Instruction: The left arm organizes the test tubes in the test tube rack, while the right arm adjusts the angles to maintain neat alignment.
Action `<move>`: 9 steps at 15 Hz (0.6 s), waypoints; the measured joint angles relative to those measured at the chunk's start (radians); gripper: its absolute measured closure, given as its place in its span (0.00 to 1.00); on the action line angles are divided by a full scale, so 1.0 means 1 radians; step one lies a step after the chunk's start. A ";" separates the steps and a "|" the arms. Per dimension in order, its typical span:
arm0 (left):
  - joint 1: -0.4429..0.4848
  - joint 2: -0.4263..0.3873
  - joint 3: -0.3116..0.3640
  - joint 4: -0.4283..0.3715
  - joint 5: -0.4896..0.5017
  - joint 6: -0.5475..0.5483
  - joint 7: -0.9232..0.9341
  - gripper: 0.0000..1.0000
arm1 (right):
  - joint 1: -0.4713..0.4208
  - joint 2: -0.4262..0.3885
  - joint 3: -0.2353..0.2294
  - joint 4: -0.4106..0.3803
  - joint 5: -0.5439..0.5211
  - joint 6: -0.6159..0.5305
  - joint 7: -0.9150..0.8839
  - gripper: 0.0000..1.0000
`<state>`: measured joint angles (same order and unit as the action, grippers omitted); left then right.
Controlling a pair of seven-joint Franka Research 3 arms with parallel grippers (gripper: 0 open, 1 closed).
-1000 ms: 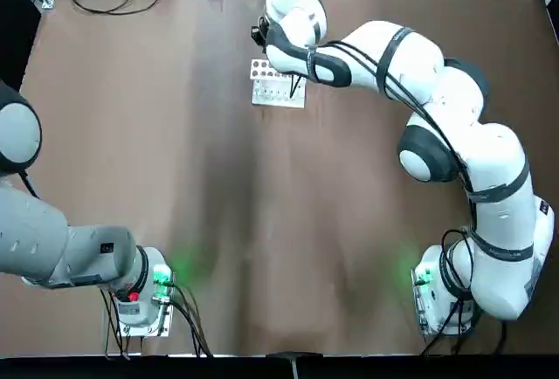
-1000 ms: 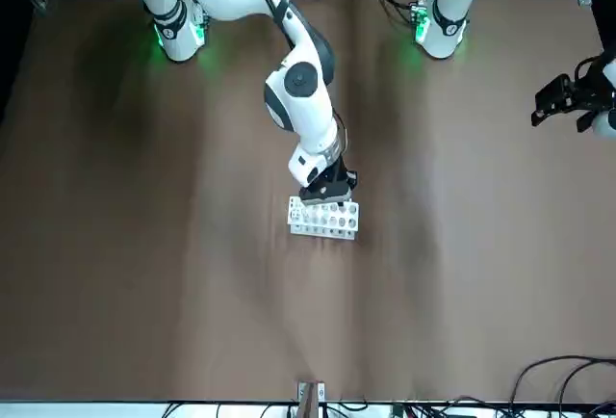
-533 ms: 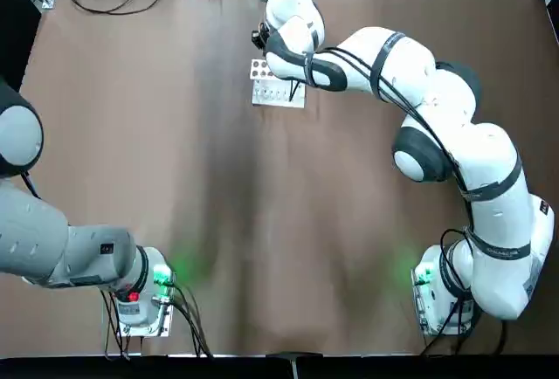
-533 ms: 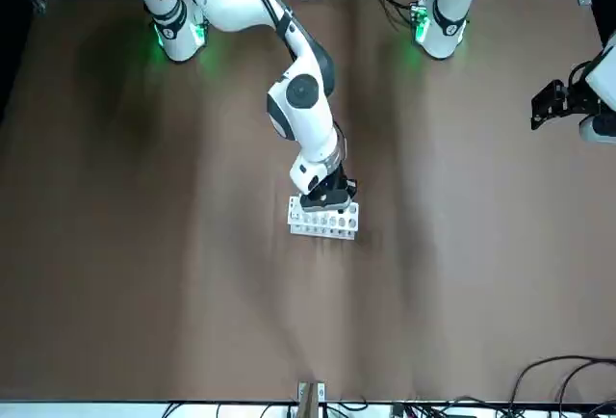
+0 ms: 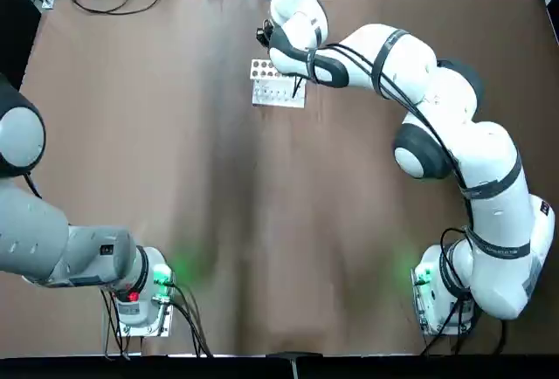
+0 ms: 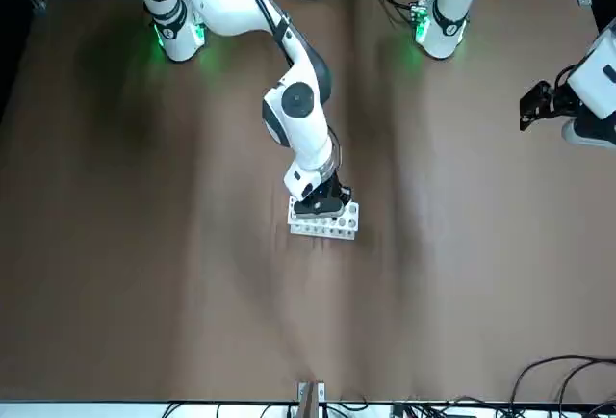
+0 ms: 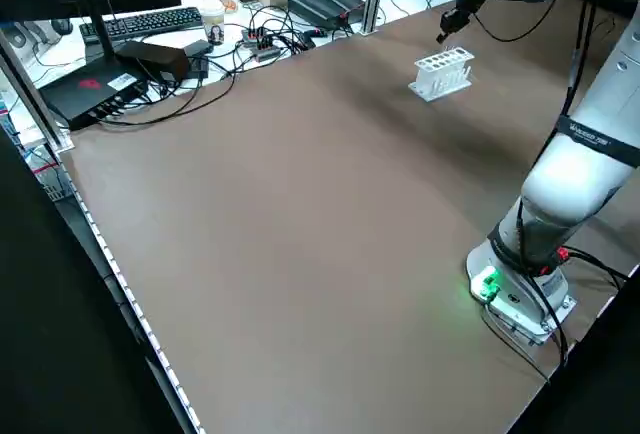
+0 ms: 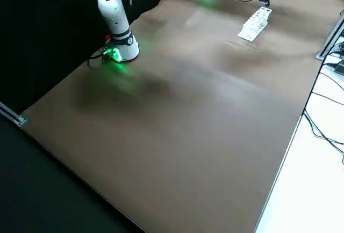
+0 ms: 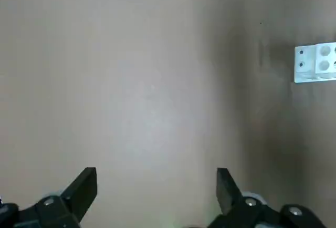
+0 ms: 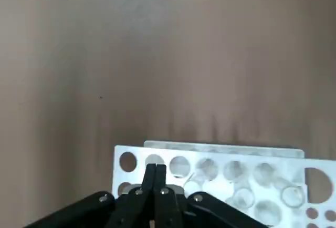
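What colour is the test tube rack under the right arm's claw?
The rack is white, seen best in the left side view.

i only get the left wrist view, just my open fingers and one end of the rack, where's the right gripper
Observer: The right gripper is over the test tube rack, on the far side of the table from the arms' bases.

Operator: is it open or shut

Observer: Shut: its two fingers are together, and no tube shows between them.

Operator: any tubes in the rack

Observer: Yes, the right wrist view shows a few clear tubes in its holes; I can't give a sure count.
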<state>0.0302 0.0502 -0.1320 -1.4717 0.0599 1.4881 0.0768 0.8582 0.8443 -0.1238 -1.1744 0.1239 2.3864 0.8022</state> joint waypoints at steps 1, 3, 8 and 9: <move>-0.002 0.004 0.000 0.000 0.000 0.000 0.000 0.00 | -0.004 0.000 0.000 0.000 0.000 -0.004 0.000 0.99; -0.002 0.009 0.000 0.000 0.000 0.001 -0.002 0.00 | -0.007 0.002 -0.001 0.000 0.000 -0.012 0.000 0.99; -0.001 0.010 0.000 0.000 -0.029 0.017 -0.040 0.00 | -0.007 0.006 0.000 0.000 0.000 -0.013 0.000 0.99; -0.001 0.011 0.000 -0.001 -0.031 0.019 -0.041 0.00 | -0.007 0.006 0.000 0.000 0.000 -0.013 0.000 0.99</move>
<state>0.0287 0.0611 -0.1320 -1.4724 0.0294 1.5072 0.0362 0.8509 0.8501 -0.1241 -1.1749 0.1237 2.3735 0.8021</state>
